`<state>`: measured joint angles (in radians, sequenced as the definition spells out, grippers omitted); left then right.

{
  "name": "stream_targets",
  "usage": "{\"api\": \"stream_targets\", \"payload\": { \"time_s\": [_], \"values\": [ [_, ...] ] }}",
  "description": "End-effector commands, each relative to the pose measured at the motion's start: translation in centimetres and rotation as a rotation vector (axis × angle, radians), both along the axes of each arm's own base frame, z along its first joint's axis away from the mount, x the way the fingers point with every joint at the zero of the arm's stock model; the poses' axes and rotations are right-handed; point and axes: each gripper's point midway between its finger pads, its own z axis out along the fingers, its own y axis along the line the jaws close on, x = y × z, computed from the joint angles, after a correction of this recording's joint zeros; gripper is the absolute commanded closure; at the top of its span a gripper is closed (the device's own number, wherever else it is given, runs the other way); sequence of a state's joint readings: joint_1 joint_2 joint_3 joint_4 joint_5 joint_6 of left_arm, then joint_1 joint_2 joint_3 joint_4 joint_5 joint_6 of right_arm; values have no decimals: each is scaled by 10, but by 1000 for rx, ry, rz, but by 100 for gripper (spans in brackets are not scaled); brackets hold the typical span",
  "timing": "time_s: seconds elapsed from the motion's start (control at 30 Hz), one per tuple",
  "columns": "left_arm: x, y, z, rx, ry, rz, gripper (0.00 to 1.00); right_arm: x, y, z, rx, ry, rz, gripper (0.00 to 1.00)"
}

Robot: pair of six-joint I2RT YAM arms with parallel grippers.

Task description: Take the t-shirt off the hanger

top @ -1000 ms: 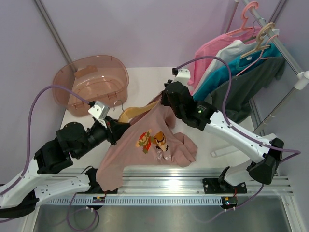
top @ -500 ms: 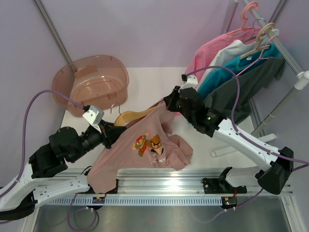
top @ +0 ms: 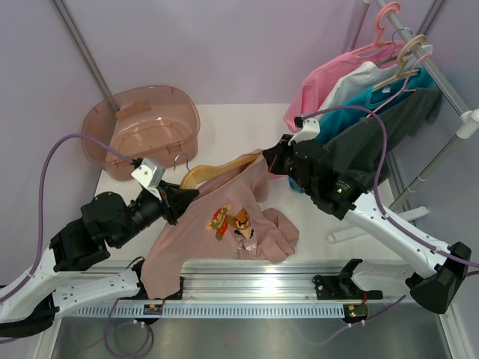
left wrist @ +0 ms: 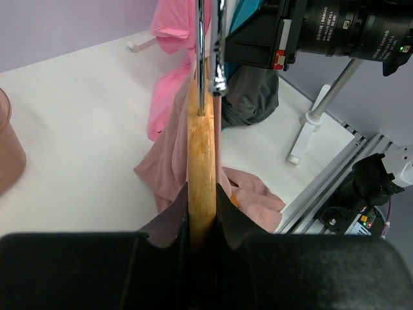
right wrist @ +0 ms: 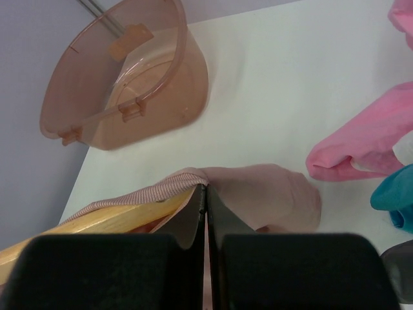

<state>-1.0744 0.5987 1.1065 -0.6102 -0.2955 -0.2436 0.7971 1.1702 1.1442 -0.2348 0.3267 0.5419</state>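
Translucent brown basin [top: 112, 120] rear-left on table [top: 232, 134]; hanging shirts [top: 333, 78] right.

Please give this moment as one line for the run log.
left gripper: shut on wooden hanger | right gripper: shut on collar of t-shirt | t-shirt: partly on hanger | removal: not yet done

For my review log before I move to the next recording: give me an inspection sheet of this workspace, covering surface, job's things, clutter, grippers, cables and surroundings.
Surface: white table, metal rail along its near edge.
Job's things: t-shirt partly off the hanger, its lower part bunched on the table; part of the wood is bare.
Clutter: translucent pink tub back left; small white strip at right.
Grippers: left gripper jaws shut on the hanger; right gripper jaws shut on the t-shirt's edge.
Cables: purple cables loop off both arms; no snag seen.
Surroundings: hanging shirts on a rack back right; purple walls.
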Motion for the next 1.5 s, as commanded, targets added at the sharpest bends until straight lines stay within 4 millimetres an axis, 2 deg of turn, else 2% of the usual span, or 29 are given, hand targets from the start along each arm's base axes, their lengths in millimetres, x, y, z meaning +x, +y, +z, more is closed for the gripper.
{"api": "stream_targets", "payload": {
  "time_s": [0.0,0.17,0.47,0.67,0.83,0.93,1.03,1.1,1.2,1.33,1.47],
  "values": [
    [-7,8,60,-185,-95,-9,100,17,-37,-7,-105,-23,-162,100],
    [-12,24,72,-237,-124,3,100,23,-43,-4,-133,-13,-194,100],
    [-23,36,88,-306,-170,-19,100,22,-34,-23,-121,34,-166,100],
    [-43,35,104,-371,-213,-123,100,31,-19,-34,-169,77,-118,100],
    [-52,42,114,-408,-241,-146,100,32,-6,-41,-162,115,-54,100],
    [-56,41,114,-408,-245,-171,100,35,-2,-45,-165,132,-29,100],
    [-65,31,110,-384,-254,-247,100,38,-3,-41,-188,147,-3,100],
    [-69,24,107,-365,-257,-282,100,46,-3,-26,-195,149,21,100],
    [-73,19,105,-345,-277,-321,100,46,-2,-23,-249,186,64,100],
    [-71,25,111,-366,-307,-295,100,35,7,-33,-233,212,135,100],
    [-68,33,124,-411,-325,-253,100,27,6,-63,-245,261,155,100]
  ]
}}
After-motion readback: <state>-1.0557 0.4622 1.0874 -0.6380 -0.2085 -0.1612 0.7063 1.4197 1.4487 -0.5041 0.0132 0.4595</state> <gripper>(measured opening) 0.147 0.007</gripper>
